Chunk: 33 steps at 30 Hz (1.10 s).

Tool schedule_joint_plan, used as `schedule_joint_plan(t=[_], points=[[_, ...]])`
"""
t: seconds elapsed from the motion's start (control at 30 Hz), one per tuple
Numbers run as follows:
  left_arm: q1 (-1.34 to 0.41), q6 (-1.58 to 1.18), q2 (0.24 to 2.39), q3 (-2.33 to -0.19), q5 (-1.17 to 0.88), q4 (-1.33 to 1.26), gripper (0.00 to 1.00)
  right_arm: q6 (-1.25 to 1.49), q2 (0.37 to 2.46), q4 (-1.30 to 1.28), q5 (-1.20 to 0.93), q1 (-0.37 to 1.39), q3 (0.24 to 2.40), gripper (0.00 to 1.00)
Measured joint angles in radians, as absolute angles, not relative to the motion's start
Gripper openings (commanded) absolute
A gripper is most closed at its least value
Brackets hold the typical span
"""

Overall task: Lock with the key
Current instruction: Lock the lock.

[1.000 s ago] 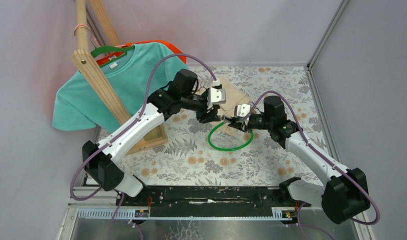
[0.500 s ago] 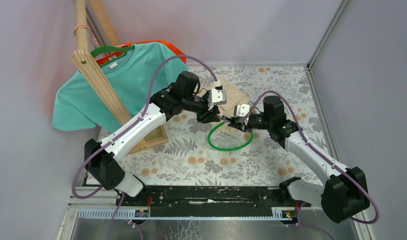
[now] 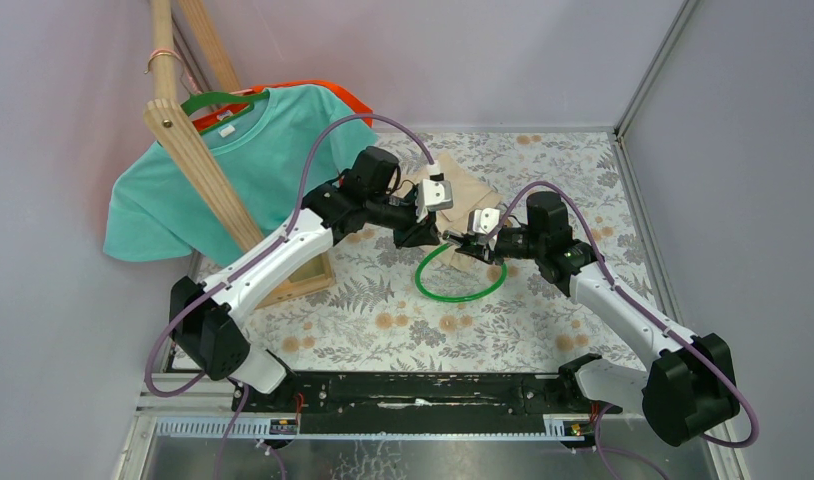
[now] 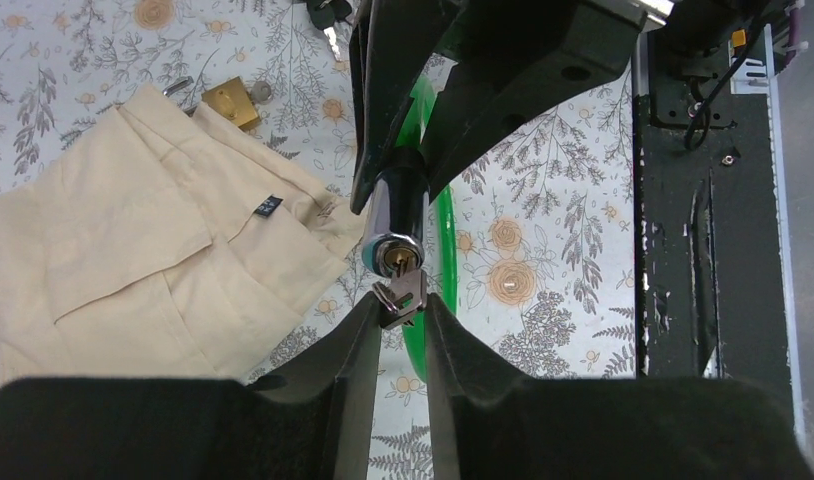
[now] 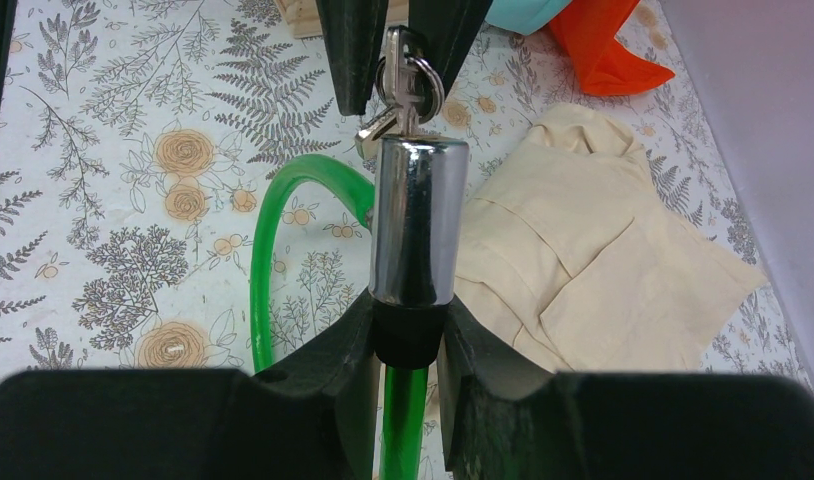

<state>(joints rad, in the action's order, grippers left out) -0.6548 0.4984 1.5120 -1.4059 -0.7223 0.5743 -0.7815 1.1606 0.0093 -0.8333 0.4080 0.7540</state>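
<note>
So, a quick rundown of how it sits:

Left gripper [image 4: 401,310]: fingers part open around the bow of a small silver key [image 4: 400,298], right at the fingertips.

Right gripper [image 5: 410,322]: grasping the black collar of the cable lock just below its chrome lock cylinder [image 5: 418,215], jaws tight on both sides.

Where the two meet: roughly mid-table, a little toward the far edge, held up above the surface with the grippers pointing at each other.

Key vs. lock: the key is in the keyhole of the cylinder. How deep the blade sits can't be told from either wrist view.

Key ring [image 5: 411,75]: hangs at the key with a couple of spare keys bunched against the cylinder's end.

Green cable [image 5: 264,290]: loops from the cylinder down onto the floral table cover [image 3: 383,320], lying toward the near edge from the grippers.

Beige folded garment [image 4: 133,230]: flat on the table behind the grippers, toward the far edge.

Brass padlock [image 4: 230,100]: on the table, touching the garment's edge, with another set of keys [image 4: 328,12] near it.

Far left corner: wooden rack [image 3: 198,160] with a teal T-shirt [image 3: 263,150] on a green hanger [image 3: 218,100], plus an orange garment [image 5: 603,50] beside it.
</note>
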Motion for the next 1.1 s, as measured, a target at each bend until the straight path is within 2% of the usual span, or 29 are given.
schedule_joint_plan(t=[0.17, 0.33, 0.4, 0.53, 0.63, 0.73, 0.9, 1.1], points=[[-0.655, 0.466, 1.505, -1.384, -0.722, 0.550, 0.21, -0.781, 1.161, 0.009, -0.833, 0.408, 0.754, 0.00], [-0.655, 0.404, 1.491, -1.353, -0.720, 0.508, 0.21, -0.782, 1.161, 0.009, -0.834, 0.409, 0.754, 0.00], [-0.655, 0.376, 1.490, -1.348, -0.717, 0.500, 0.27, -0.782, 1.161, 0.009, -0.834, 0.409, 0.754, 0.00], [-0.655, 0.318, 1.490, -1.347, -0.713, 0.487, 0.46, -0.782, 1.161, 0.010, -0.833, 0.410, 0.754, 0.00], [-0.649, 0.279, 1.488, -1.347, -0.710, 0.483, 0.48, -0.783, 1.161, 0.010, -0.833, 0.410, 0.754, 0.00], [-0.641, 0.250, 1.485, -1.348, -0.710, 0.473, 0.47, -0.783, 1.161, 0.010, -0.833, 0.410, 0.754, 0.00], [-0.632, 0.213, 1.485, -1.348, -0.710, 0.459, 0.31, -0.787, 1.161, 0.010, -0.833, 0.410, 0.754, 0.00], [-0.632, 0.162, 1.486, -1.348, -0.710, 0.434, 0.23, -0.789, 1.161, 0.010, -0.833, 0.410, 0.754, 0.00]])
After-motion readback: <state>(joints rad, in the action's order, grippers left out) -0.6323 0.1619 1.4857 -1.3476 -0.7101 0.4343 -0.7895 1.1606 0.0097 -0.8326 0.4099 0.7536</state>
